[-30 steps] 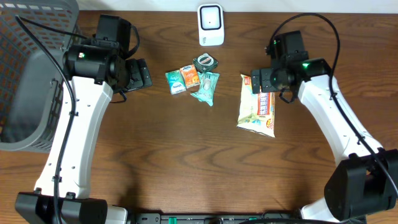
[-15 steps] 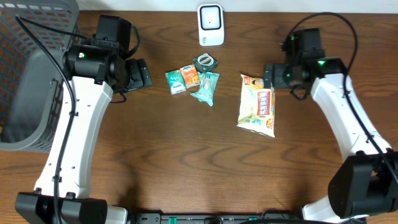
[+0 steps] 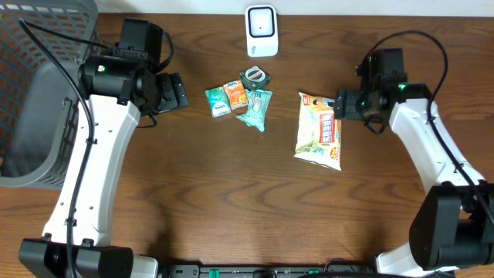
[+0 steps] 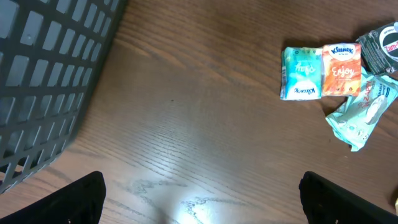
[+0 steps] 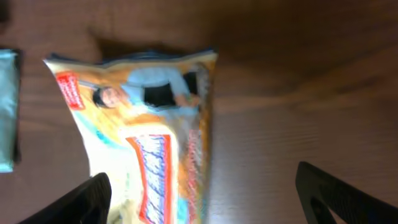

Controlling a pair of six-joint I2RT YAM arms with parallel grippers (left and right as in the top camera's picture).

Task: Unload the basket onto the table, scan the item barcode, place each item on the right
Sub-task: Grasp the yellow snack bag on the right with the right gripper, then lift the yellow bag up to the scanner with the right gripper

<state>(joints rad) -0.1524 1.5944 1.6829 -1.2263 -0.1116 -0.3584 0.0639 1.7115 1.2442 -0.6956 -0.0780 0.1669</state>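
The yellow-and-orange crinkled snack bag (image 3: pixel 319 131) lies flat on the brown wooden tabletop (image 3: pixel 231 193). Its red label is too blurred to read. The right pincer (image 5: pixel 205 190) is close by its top corner, fingers spread and empty. The left pincer (image 4: pixel 202 196) is also released, over bare wood. An orange tissue pack (image 4: pixel 341 70) reads "Kleenex" and touches a teal pack (image 4: pixel 301 73). A black angular packet (image 4: pixel 382 50) shows "Zam".
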